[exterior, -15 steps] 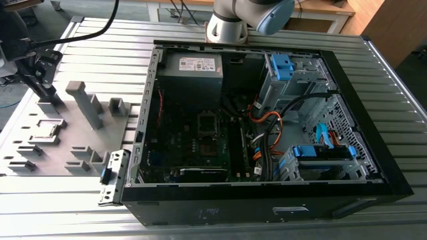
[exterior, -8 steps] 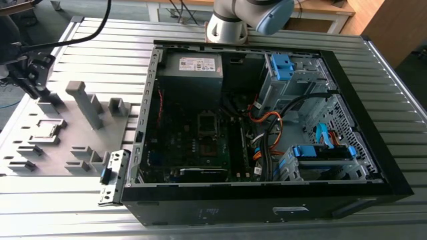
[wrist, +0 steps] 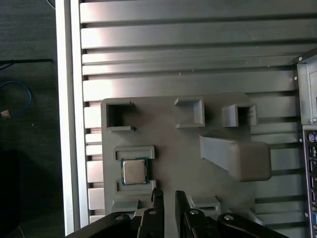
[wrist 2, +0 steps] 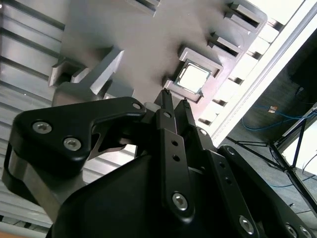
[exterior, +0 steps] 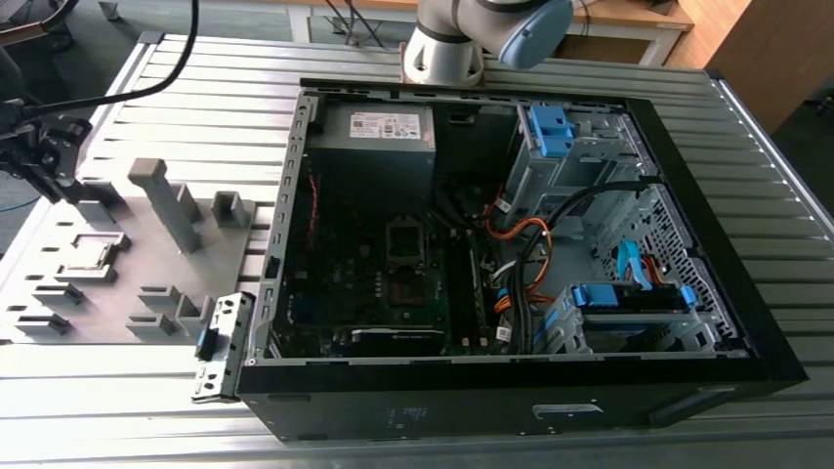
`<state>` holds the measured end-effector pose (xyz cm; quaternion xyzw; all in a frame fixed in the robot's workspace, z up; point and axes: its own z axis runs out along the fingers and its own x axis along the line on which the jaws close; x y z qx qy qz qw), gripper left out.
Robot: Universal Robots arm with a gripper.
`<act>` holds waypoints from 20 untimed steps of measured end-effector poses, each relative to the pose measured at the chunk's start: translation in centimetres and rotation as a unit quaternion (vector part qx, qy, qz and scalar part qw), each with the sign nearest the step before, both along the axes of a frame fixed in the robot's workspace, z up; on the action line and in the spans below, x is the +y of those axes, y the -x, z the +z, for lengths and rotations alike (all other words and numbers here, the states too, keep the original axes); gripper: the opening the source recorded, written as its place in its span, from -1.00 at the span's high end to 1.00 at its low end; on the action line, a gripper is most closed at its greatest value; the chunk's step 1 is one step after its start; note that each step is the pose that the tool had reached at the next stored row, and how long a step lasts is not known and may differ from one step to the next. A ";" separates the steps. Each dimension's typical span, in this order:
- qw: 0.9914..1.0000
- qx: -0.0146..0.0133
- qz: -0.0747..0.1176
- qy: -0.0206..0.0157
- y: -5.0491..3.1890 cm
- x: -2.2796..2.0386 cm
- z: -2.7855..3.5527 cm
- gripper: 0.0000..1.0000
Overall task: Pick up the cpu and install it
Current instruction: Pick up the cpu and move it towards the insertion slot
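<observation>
The cpu [exterior: 92, 254] is a small square chip with a shiny metal top, lying flat in a raised frame on the grey fixture plate [exterior: 137, 278] at the exterior view's left. It shows in both wrist views [wrist 2: 190, 78] [wrist: 134, 171]. My gripper [exterior: 39, 161] hovers high above the chip's area of the plate. Its two thin black fingers stand a narrow gap apart with nothing between them [wrist 2: 175, 97] [wrist: 168, 194]. The fingertips [wrist: 157, 194] are well above the chip's frame.
An open black computer case [exterior: 729, 322] lies to the exterior view's right of the plate, with its motherboard socket [exterior: 406, 244], cables and blue drive brackets showing. A tall grey block [exterior: 163, 200] [wrist: 235, 156] and several low holders rise from the plate. Everything rests on a ribbed metal table [exterior: 195, 88].
</observation>
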<state>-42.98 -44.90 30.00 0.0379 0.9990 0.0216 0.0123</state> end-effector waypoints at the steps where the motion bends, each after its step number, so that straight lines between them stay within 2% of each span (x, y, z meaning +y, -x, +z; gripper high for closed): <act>1: 1.000 0.000 0.000 0.000 0.16 0.00 -0.18 0.52; 7: 1.000 0.000 0.000 0.000 1.14 0.00 -1.27 0.52; 15: 1.000 0.000 0.000 0.000 1.73 0.00 -2.71 0.52; 20: 1.000 0.000 0.000 0.000 1.75 0.00 -2.99 0.52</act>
